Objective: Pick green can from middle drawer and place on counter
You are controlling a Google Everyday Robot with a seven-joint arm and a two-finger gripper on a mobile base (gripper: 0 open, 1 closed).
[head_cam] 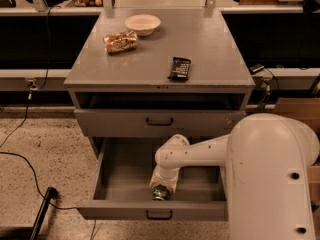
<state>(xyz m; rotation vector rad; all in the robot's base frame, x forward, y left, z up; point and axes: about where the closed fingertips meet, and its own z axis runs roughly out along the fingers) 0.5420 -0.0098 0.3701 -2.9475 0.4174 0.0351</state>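
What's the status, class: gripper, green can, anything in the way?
Gripper low in open middle drawer, at green can. Counter holds bowl, snack bag, candy bar.

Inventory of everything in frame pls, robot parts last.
counter: 1, grey, top of the drawer cabinet
bowl: 1, cream, back of counter
snack bag: 1, tan, on counter in front of bowl
candy-bar wrapper: 1, dark, on counter near front edge
upper drawer: 1, grey, shut, under counter
middle drawer: 1, grey, pulled open
green can: 1, green, in middle drawer near its front
cable: black, on speckled floor, left
cardboard box: 1, brown, right edge
arm: 1, white, reaching into middle drawer
gripper: 1, down at the green can
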